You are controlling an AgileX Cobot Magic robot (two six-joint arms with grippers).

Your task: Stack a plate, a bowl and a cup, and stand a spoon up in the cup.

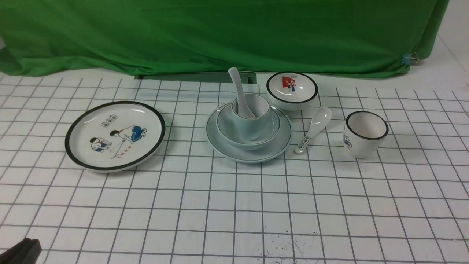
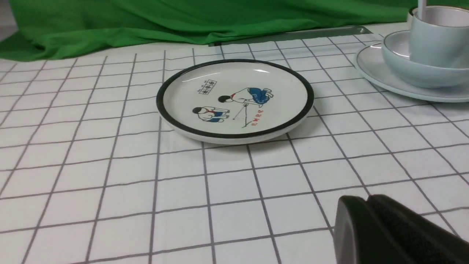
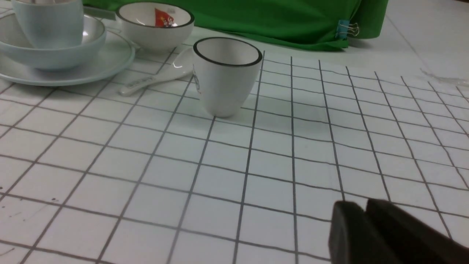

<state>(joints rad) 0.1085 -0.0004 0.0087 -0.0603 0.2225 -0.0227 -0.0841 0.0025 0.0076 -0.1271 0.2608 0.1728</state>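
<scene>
Mid-table the pale blue-green plate carries the bowl, and the cup stands in the bowl. The white spoon leans upright in the cup, handle up. My left gripper hovers low over the cloth near the front left, shut and empty, well short of the stack; its dark tip shows in the front view's corner. My right gripper is low over the front right of the cloth, its fingers a narrow slit apart with nothing between them. It is out of the front view.
A black-rimmed cartoon plate lies left of the stack. Right of it are a black-rimmed bowl, a printed spoon and a black-rimmed white cup. A green cloth hangs at the back.
</scene>
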